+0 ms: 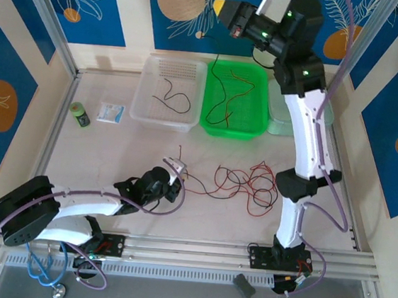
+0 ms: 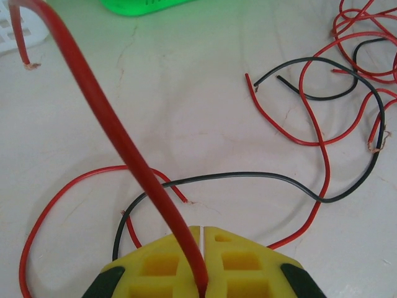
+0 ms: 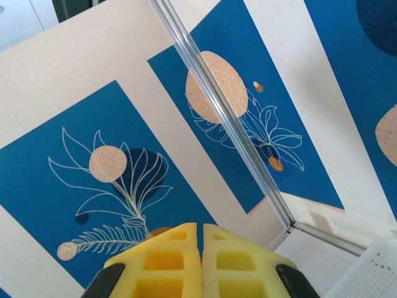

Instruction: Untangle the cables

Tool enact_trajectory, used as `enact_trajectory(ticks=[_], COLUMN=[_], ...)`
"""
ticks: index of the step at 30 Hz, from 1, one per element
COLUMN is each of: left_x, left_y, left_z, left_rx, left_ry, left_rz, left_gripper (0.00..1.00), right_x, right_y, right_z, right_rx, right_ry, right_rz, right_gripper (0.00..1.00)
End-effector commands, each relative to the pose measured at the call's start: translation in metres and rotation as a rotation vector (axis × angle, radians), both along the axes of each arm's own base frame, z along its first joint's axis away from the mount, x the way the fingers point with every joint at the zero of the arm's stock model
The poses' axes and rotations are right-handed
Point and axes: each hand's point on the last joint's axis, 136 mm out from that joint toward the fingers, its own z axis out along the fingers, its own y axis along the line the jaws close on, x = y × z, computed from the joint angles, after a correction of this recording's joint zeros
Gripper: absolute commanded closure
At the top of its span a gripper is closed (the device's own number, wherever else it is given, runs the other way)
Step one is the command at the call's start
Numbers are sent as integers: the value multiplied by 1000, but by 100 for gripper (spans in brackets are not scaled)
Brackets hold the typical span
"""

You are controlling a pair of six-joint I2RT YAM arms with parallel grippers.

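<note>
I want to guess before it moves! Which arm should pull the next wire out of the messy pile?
Left. The left gripper is shut on a red wire, low on the table beside the pile. The right gripper is shut, empty and up high, facing the wall.

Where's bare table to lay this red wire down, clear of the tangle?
Barest: the table left of the left end effector holding the red wire, below the bottle and packet. Also the strip between the cables and the near rail. Crowded from the end effector across to the right arm.
</note>
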Motion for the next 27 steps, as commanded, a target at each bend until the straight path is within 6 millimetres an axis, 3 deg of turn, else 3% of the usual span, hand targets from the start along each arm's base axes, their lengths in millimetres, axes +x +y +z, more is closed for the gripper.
enact_trajectory(ticks=[1, 9, 13, 17, 20, 24, 27], left_x=[-5, -12, -14, -14, -14, -14, -12], left_y=[0, -3, -1, 0, -1, -4, -6], left_z=[-15, -27, -28, -27, -25, -19, -12], left_rx=[11, 53, 65, 70, 70, 61, 51], left_ry=[43, 76, 78, 76, 74, 64, 54], left_rz=[2, -18, -21, -20, -24, -32, -38], left_gripper=[100, 100, 100, 100, 100, 99, 93], right_x=[2, 50, 68, 91, 113, 141, 155], right_y=[8, 28, 48, 78, 98, 109, 109], right_z=[25, 5, -20, -69, -122, -190, -236], right_rx=[70, 156, 158, 110, 42, -62, -138], right_ry=[-147, -162, -127, -57, 24, 139, 222], right_rz=[24, 10, 32, 59, 51, 1, -39], right_gripper=[100, 100, 100, 100, 100, 100, 100])
